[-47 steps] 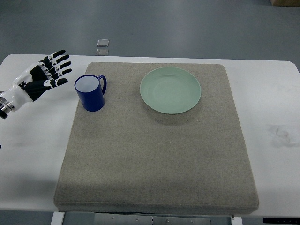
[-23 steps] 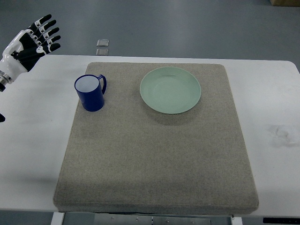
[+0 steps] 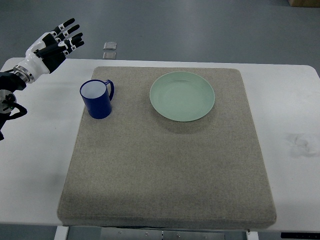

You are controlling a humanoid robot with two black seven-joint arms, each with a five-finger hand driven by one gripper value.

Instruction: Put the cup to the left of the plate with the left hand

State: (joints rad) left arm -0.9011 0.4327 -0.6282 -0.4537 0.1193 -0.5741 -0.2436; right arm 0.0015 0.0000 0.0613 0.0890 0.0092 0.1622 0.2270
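Note:
A dark blue cup [image 3: 98,99] with a white inside stands upright on the grey mat [image 3: 165,165], its handle pointing right. It sits to the left of the pale green plate [image 3: 182,96], with a gap between them. My left hand [image 3: 56,44] hovers above the table's far left corner, up and left of the cup, with its fingers spread and nothing held. The right arm does not show.
The mat covers most of the white table [image 3: 295,100]. Two small grey squares [image 3: 109,50] lie on the floor beyond the far edge. A faint smudge [image 3: 299,142] marks the table at the right.
The left hand rose away from the cup toward the far left, then swung a little to the right. Cup and plate have stayed put.

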